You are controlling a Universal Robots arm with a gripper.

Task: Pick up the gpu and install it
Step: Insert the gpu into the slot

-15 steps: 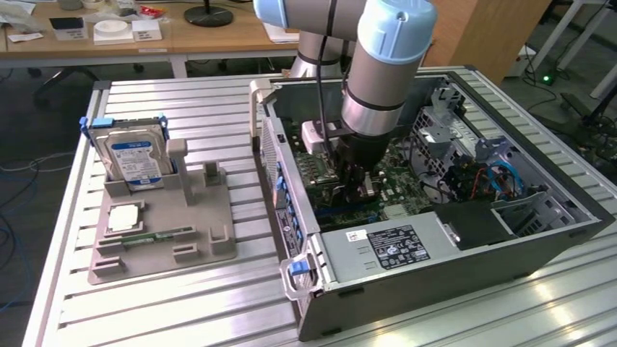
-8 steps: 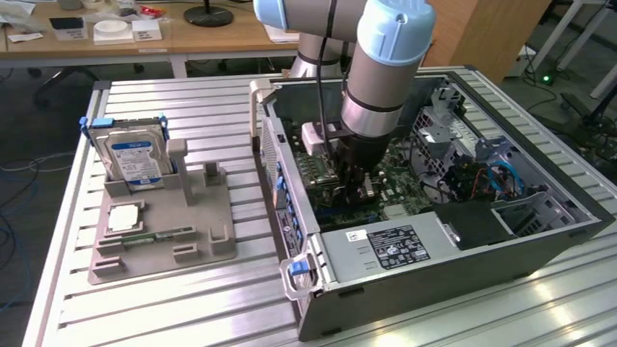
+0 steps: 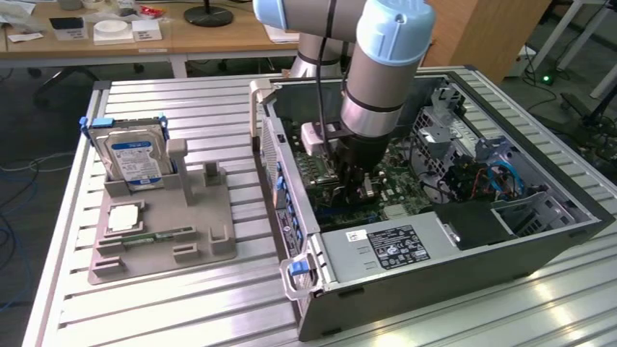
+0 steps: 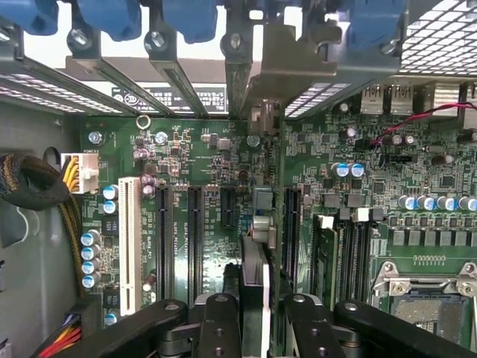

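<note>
Here, one end effector (image 4: 261,309) pinching one gpu (image 4: 255,268) over the motherboard (image 4: 186,153), one hard drive (image 3: 133,160) in a holder (image 3: 169,235)

The arm (image 3: 381,79) is built of silver-grey tubes, with joints capped in pale blue. A thin black cable (image 3: 320,94) is run along it, and a pale grey box (image 3: 318,136) is mounted above the fingers (image 4: 220,328), which are black links fastened with round screws.

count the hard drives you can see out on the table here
1. The hard drive stands upright in the grey holder on the exterior view's left, beside the open computer case. More could be hidden inside the case.
</note>
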